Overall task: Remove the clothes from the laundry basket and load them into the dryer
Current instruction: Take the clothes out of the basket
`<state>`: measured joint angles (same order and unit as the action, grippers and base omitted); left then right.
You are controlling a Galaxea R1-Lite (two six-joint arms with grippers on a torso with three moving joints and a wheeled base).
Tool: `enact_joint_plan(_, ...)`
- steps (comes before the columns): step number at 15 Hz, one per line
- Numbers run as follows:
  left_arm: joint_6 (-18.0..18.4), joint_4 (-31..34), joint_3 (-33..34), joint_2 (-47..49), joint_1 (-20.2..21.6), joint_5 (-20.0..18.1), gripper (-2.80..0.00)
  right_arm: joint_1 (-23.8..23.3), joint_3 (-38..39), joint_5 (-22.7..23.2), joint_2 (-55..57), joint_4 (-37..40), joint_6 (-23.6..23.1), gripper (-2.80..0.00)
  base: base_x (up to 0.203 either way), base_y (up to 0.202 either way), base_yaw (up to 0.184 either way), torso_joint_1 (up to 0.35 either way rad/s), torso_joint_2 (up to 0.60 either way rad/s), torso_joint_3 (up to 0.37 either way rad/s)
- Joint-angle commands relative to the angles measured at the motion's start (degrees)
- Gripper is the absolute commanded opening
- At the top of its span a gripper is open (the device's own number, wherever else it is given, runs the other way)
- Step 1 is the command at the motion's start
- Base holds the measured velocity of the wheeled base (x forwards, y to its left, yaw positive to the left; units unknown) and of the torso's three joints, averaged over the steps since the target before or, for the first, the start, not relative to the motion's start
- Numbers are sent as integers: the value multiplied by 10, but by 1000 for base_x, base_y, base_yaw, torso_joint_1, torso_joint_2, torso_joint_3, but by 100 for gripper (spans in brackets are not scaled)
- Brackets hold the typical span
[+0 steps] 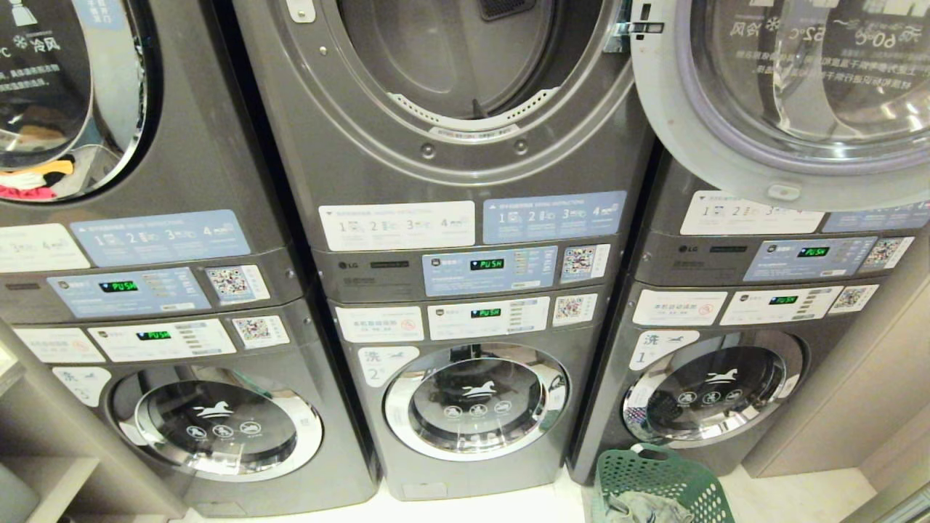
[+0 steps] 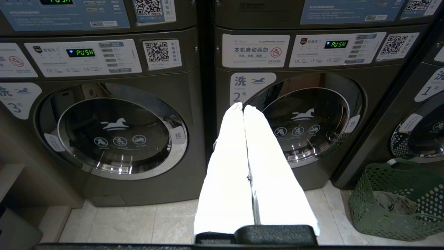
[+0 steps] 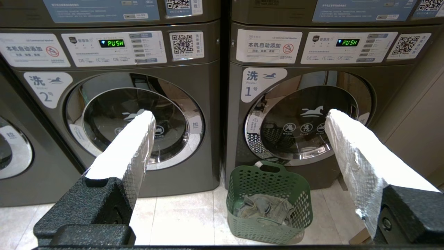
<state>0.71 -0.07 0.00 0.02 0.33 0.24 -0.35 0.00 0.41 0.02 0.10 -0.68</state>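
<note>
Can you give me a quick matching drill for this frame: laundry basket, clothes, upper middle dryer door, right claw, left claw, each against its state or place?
Column 1:
1. laundry basket
2. clothes
3. dryer door
4. right claw
5. left claw

Column 2:
A. swung open
B. inside the basket
C. fingers wide apart
D. on the floor by washer 1
E. fingers pressed together

Pairs: 1-D, 2-B, 3-A, 4-C, 5-E

Even indoor light, glare on the glass washer doors (image 1: 476, 402), overexposed white fingers (image 2: 239, 163), and edges bowed by wide lenses.
</note>
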Motion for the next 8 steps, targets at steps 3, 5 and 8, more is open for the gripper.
enact_joint_plan(3,0,0,1,0,0,0,-280,0,0,0,1,0,0,0,0,0,0,0,0,0)
enact_joint_plan(5,0,0,0,0,0,0,-280,0,0,0,1,0,0,0,0,0,0,0,0,0)
enact_joint_plan(8,0,0,0,0,0,0,-280,0,0,0,1,0,0,0,0,0,0,0,0,0)
